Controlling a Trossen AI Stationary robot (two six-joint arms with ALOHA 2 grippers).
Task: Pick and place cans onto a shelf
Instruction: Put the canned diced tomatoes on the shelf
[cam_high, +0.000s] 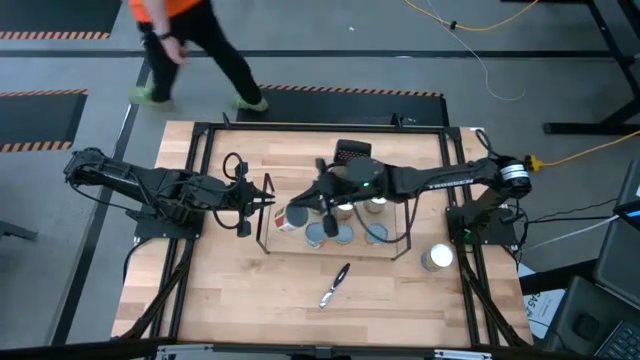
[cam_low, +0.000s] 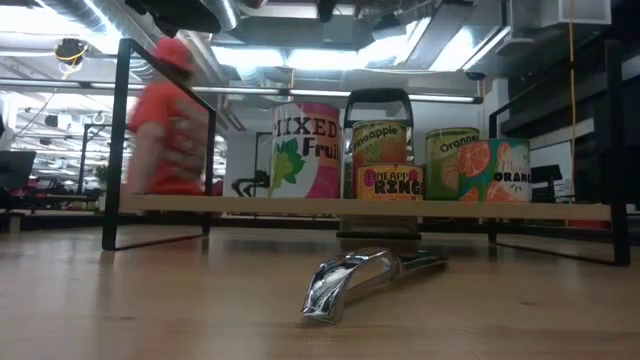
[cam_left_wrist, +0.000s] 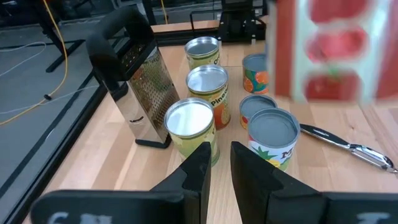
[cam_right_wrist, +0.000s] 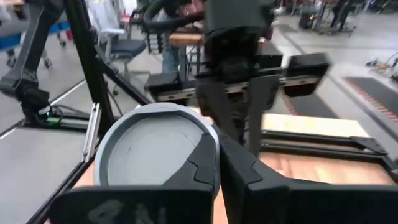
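Note:
The shelf, a black wire rack with a light board, stands mid-table. Several cans stand upright on it; they also show in the low view and the left wrist view. One silver-topped can stands on the table to the shelf's right. My right gripper reaches across the shelf and is shut on a red-labelled can, held above the shelf's left end. My left gripper hovers just left of the shelf, its fingers a narrow gap apart and empty. My right gripper has the red-labelled can at the edge of its pale round top, which shows beside the fingers. The fingers hide the exact place of contact. The can is lifted clear of the shelf and the table.
A dark box grater stands behind the shelf's far side. A shiny peeler lies on the table in front of the shelf. A person walks past beyond the table's far left corner.

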